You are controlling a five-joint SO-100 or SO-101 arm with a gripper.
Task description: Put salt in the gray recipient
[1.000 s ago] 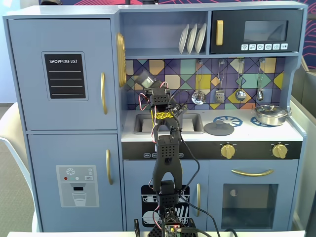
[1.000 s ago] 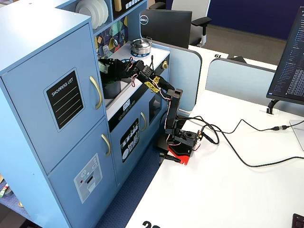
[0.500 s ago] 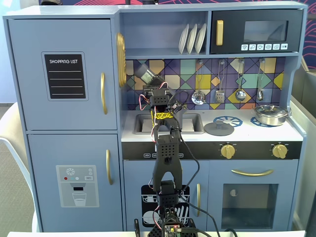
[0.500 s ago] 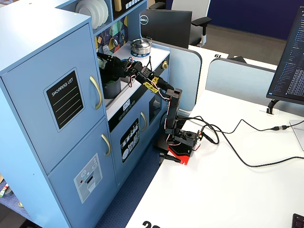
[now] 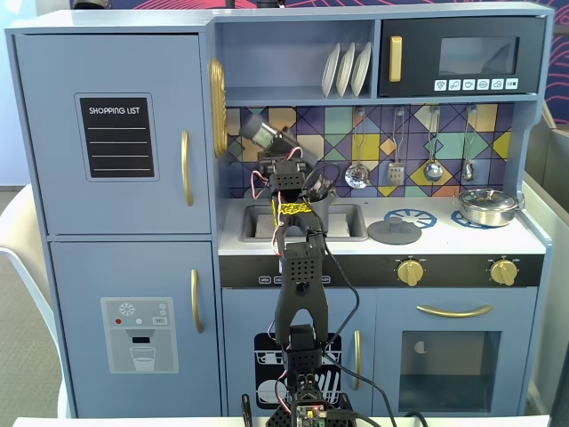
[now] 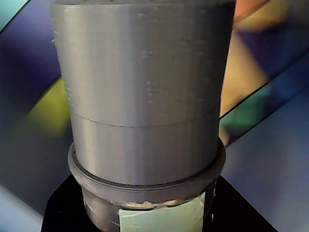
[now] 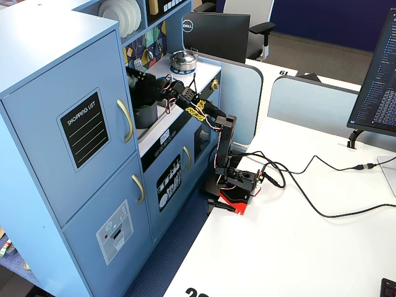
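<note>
The salt (image 6: 145,96) fills the wrist view: a light gray cap above a darker collar, with a pale green label (image 6: 161,220) at the bottom edge. My gripper (image 6: 149,210) is shut on it, black jaws showing at both lower corners. From the front, the salt (image 5: 258,132) hangs tilted up-left before the tiled wall, held by the gripper (image 5: 276,147) above the sink. The gray recipient (image 5: 321,205) stands in the sink, mostly hidden behind the arm. In the side fixed view the salt (image 7: 136,79) is above and slightly behind the gray recipient (image 7: 147,115).
A flat gray knobbed lid (image 5: 394,232) lies on the left burner and a shiny steel pan (image 5: 487,206) on the right one. Ladles and spatulas (image 5: 356,173) hang on the wall. The shelf with white plates (image 5: 347,68) is overhead; the fridge door handle (image 5: 186,167) is left.
The gripper has lifted the salt higher above the sink and tipped it further toward the left and back wall. The gray recipient has not moved.
</note>
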